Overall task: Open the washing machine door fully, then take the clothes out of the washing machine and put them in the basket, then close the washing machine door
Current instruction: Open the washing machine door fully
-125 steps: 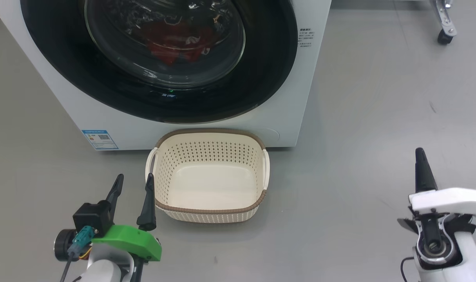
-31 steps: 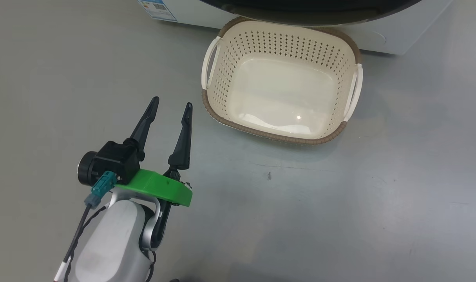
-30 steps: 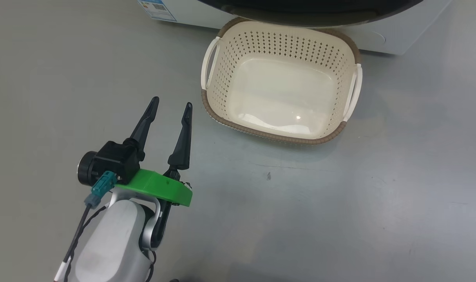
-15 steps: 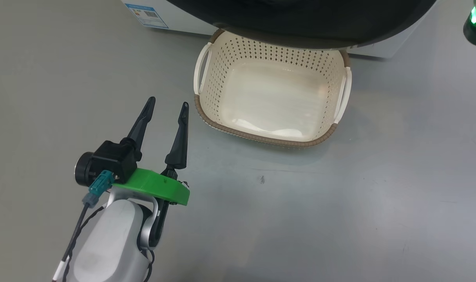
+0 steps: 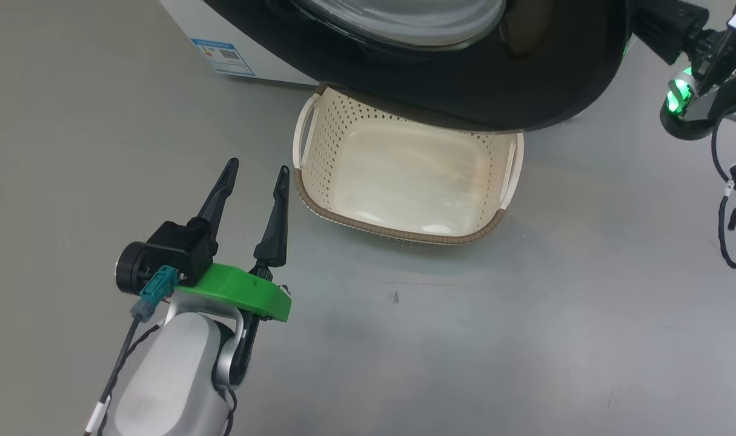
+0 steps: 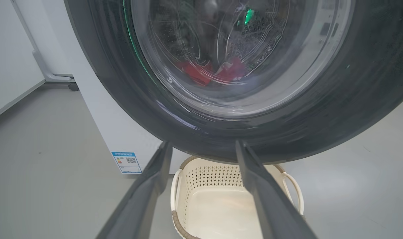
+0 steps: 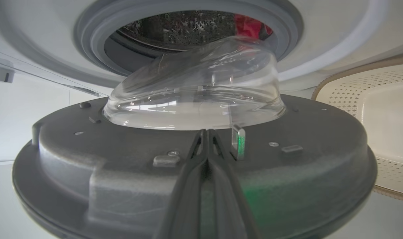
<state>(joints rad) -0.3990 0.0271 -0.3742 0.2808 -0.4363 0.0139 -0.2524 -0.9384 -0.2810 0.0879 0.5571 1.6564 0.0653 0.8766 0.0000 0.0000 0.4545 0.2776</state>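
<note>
The washing machine door (image 5: pixel 464 91) stands partly swung out, its black edge hanging over the far side of the empty cream basket (image 5: pixel 398 233). My right gripper (image 7: pixel 206 132) is shut with nothing in it, its tips resting on the door's grey inner face (image 7: pixel 304 149) beside the metal latch (image 7: pixel 238 142), under the glass bowl (image 7: pixel 194 89). Behind it the washing machine (image 7: pixel 337 33) shows its grey gasket (image 7: pixel 98 33) and red clothes (image 7: pixel 251 28) in the drum. My left gripper (image 5: pixel 257 168) is open and empty, just left of the basket. Its wrist view shows the clothes (image 6: pixel 218 71) through the door glass.
A blue label (image 5: pixel 222 56) marks the machine's lower left corner. My right arm's wrist (image 5: pixel 686 91), lit green, with loose cables, hangs at the door's right edge. Grey floor lies all around, with a wheeled frame leg (image 6: pixel 55 78) at the far left.
The door has swung further out over the basket. My right arm's wrist has come into the head view at the upper right. The head camera has shifted; the left gripper stays open and has moved a little.
</note>
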